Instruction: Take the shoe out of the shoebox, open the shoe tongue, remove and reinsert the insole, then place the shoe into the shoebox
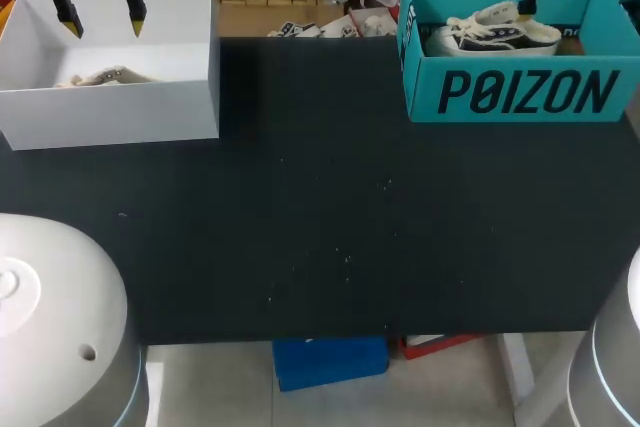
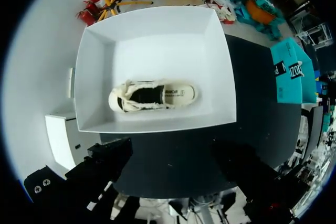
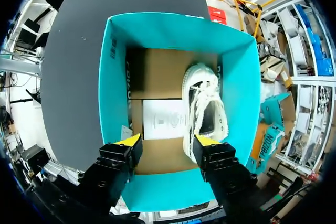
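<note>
You have a black table (image 1: 330, 227) with two open boxes resting directly on it. The white box (image 1: 110, 112) sits right under your left gripper (image 1: 100, 19), at the table's far corner on that side. The teal shoebox (image 3: 113, 103) sits right under your right gripper (image 3: 167, 141), at the opposite far corner, well apart from the white one. Pale specks (image 1: 345, 259) dot the bare tabletop short of both grippers.

I see a cream shoe (image 2: 153, 96) lying mouth-up inside the white box (image 2: 157, 35), which sits on the dark table (image 2: 256, 95).
</note>
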Controlling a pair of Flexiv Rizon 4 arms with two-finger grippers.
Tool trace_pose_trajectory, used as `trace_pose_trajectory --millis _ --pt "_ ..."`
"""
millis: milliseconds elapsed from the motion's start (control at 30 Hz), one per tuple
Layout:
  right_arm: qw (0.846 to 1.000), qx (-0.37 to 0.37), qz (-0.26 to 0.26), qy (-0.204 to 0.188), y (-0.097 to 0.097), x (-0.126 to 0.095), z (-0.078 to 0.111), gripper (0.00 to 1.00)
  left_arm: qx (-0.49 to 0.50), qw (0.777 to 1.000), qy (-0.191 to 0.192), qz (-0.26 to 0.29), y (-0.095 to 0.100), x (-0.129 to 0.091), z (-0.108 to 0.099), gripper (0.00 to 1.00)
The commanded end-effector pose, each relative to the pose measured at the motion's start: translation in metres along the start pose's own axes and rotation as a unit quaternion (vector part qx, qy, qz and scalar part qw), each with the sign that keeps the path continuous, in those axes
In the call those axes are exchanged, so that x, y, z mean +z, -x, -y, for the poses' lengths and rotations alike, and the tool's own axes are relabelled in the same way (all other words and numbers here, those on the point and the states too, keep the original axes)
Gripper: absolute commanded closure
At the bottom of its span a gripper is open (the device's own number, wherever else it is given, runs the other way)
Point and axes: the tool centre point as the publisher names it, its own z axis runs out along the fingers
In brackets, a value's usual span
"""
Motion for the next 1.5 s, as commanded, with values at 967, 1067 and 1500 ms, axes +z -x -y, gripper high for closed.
trace_pose_trajectory --millis 967,1067,1500 --pt "0.998 -0.001 -0.056 0.002 0.056 0.126 0.003 0.58 0.000 1.000 0.001 0.001 0.000 -0.001 0.000 0.00" --pt "0.998 0.001 -0.059 0.003 0.054 0.133 0.004 0.57 0.000 1.000 0.001 0.001 0.000 -0.001 0.000 0.00" --pt "0.998 0.013 -0.057 0.002 0.052 0.164 0.007 0.58 0.000 1.000 0.001 0.001 0.000 -0.001 0.000 0.00"
